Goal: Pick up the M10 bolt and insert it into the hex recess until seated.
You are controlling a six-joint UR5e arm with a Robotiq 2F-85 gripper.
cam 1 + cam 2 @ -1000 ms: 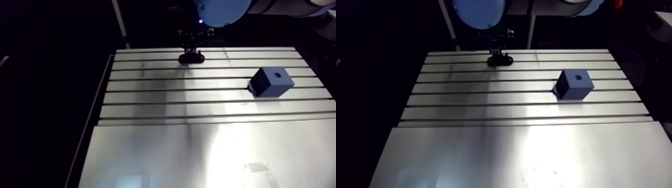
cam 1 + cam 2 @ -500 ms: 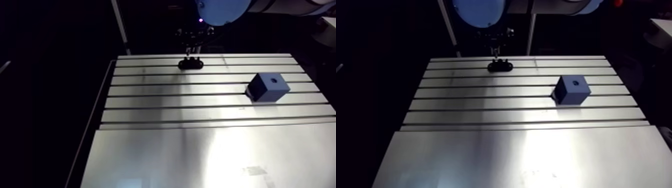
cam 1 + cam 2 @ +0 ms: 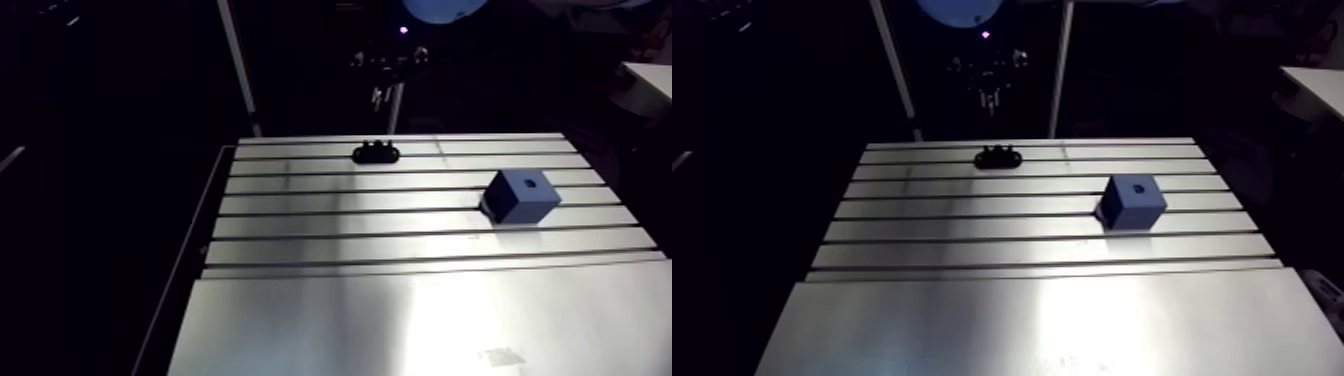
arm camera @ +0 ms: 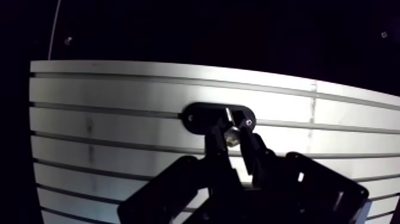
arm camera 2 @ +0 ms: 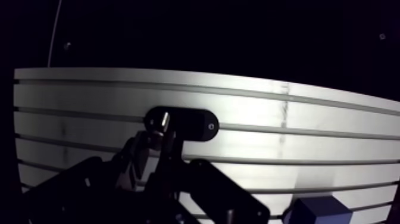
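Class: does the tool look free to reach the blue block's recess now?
Likely yes: the tool, shut on the bolt, hangs above the table; the blue block stands alone, and its recess faces up uncovered.

Shows a Robotiq gripper (image 4: 234, 143) clamped on a silvery bolt (image 4: 231, 136), with dark fingers (image 4: 215, 146) pressing it from both sides. Places the bolt in the air above a black oval holder (image 4: 205, 114), toward the holder's end that has a small bright screw (image 4: 249, 123). Lays a slotted aluminium table (image 4: 107, 95) under the holder, slots running along the holder's length. Past the holder's far side, only table and then darkness.
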